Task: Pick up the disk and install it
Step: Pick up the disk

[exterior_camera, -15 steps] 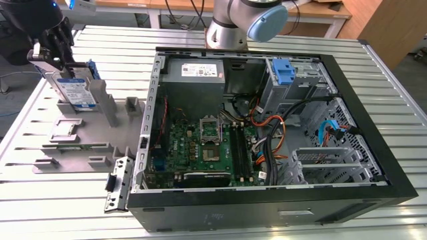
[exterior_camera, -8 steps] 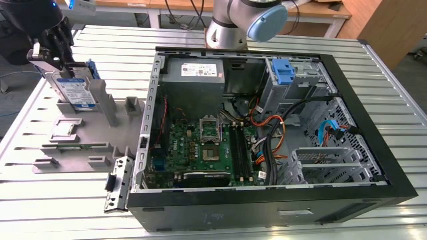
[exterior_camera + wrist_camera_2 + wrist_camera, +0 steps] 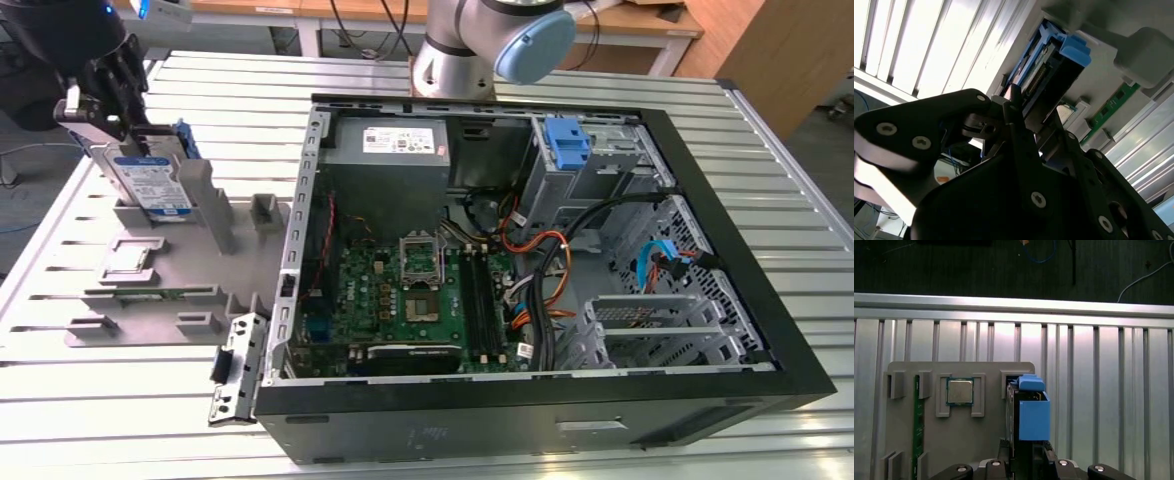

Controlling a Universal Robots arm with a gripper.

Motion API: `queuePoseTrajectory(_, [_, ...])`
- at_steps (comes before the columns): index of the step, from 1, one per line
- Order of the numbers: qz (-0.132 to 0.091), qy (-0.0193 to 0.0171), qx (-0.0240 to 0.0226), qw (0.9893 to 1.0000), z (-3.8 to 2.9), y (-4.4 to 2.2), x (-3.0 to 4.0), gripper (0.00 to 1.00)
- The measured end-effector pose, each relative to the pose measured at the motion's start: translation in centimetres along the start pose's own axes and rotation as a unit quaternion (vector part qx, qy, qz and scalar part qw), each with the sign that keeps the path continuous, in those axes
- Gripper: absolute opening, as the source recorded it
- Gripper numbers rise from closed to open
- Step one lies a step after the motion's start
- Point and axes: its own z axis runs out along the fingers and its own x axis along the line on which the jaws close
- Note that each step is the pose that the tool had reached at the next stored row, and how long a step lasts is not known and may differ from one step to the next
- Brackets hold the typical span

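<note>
Black end effector (image 3: pixel 124 125) straddles the disk's top edge; it grips the disk | disk (image 3: pixel 150 178) upright in grey holder tray (image 3: pixel 200 272), upper left of exterior view | open computer case (image 3: pixel 747 300) beside tray on slatted metal worktop (image 3: pixel 120 400)

Bright even light, glaring table (image 3: pixel 929 45)
</note>
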Motion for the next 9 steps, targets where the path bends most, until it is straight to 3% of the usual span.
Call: queuePoseTrajectory(9, [0.005, -0.0002, 0.0004, 1.0000, -0.05, 0.01, 0.00, 0.35])
